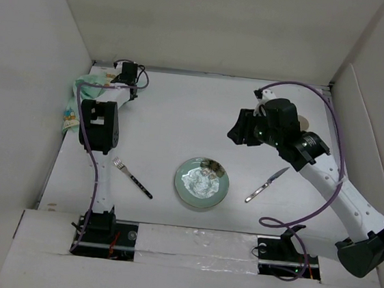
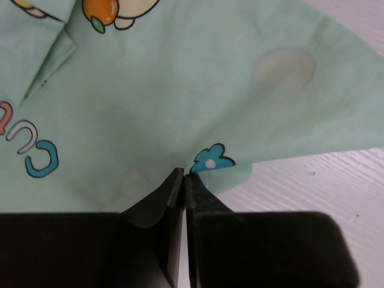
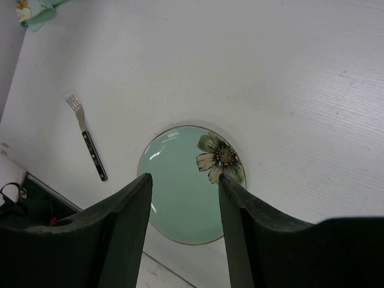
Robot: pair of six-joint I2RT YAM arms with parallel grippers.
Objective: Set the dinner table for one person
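Left hand [image 2: 185, 175]: we log jaws together, clamped on the edge of the mint-green placemat [image 2: 180, 90], far-left corner of the white table [image 1: 182, 108]. Right hand [image 3: 185, 177] jaws apart above the flowered plate [image 3: 180, 201]; fork [image 1: 132, 177] left, knife [image 1: 266, 184] right.

A robot lab test cell, my left arm [image 1: 99, 127] and right arm [image 1: 332, 186] bolted at the near edge of the white dinner table [image 1: 182, 108], plain white panel walls [image 1: 211, 22] boxing it in, purple cables [image 1: 301, 86] trailing
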